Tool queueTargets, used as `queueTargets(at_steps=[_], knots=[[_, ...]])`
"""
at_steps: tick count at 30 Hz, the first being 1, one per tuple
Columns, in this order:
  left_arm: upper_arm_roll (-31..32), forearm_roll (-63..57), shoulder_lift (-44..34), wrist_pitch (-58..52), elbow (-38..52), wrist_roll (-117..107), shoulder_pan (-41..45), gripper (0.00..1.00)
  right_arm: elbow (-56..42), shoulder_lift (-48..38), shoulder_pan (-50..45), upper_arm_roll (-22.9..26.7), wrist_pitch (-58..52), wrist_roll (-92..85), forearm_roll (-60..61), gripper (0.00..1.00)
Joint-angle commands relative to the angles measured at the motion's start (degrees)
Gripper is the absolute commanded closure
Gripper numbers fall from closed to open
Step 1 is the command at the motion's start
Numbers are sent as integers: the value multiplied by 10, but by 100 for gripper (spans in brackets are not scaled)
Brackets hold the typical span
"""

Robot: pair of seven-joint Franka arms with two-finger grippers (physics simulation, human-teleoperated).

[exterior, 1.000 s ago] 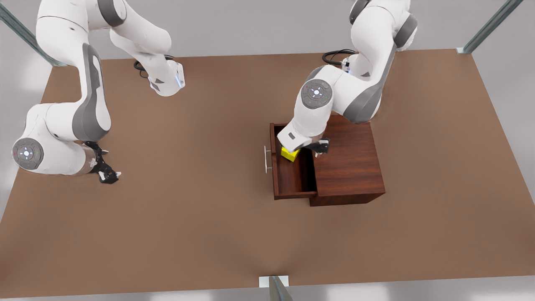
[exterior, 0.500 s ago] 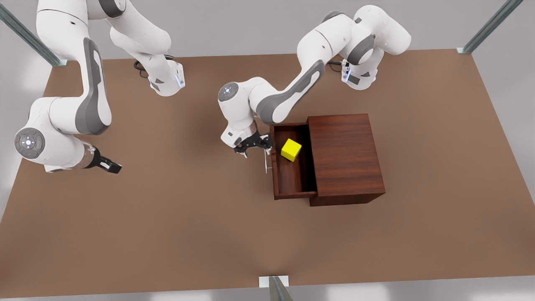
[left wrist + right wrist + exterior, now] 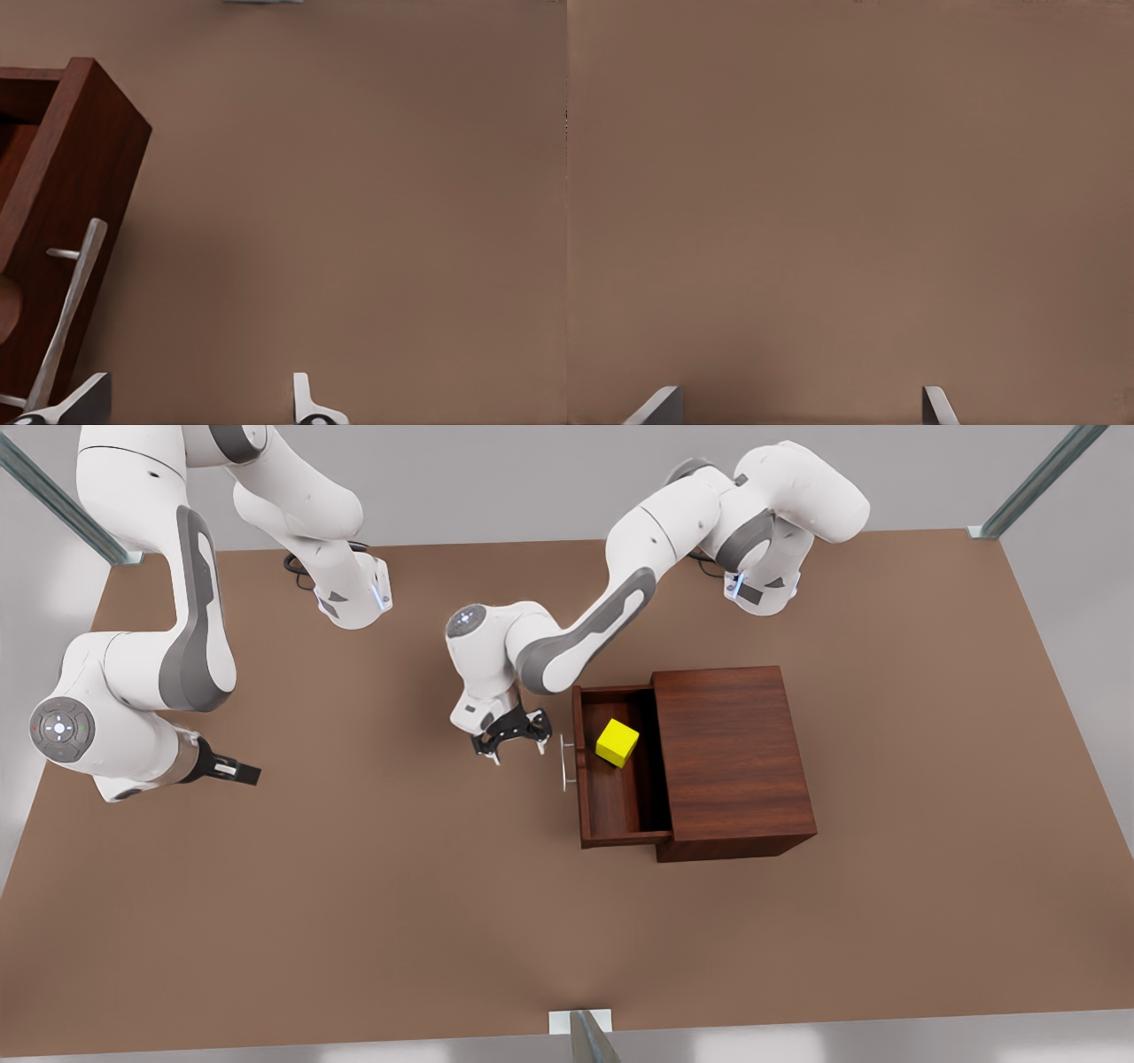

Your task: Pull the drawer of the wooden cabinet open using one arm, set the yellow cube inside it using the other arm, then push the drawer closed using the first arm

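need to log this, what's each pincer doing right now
Left pincer: open, empty, beside the drawer handle.
Right pincer: open, empty, over bare table.

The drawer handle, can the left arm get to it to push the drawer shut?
Probably yes. The left gripper hangs open just beside the silver handle of the drawer, with bare table between them. The right gripper waits far off.

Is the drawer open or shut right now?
Open: the drawer juts out from the wooden cabinet, the yellow cube lying inside.
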State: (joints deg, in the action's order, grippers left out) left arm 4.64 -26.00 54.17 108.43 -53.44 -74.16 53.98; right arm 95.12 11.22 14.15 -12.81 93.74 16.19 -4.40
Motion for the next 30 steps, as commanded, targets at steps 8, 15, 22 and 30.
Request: queueTargets(at_steps=[8, 15, 22, 30], knots=[[-1, 47, 2, 70, -35, 33, -34, 0, 0, -1, 0, 0, 0, -93, 0, 0], [-2, 45, -7, 6, -64, 46, -42, 0, 0, -1, 0, -1, 0, -93, 0, 0], [-2, 50, -40, -115, -81, 65, -56, 0, 0, -1, -1, 0, 0, -93, 0, 0], [-2, 49, -53, -134, -93, 68, -85, 0, -1, -1, 0, 0, 0, -94, 0, 0]])
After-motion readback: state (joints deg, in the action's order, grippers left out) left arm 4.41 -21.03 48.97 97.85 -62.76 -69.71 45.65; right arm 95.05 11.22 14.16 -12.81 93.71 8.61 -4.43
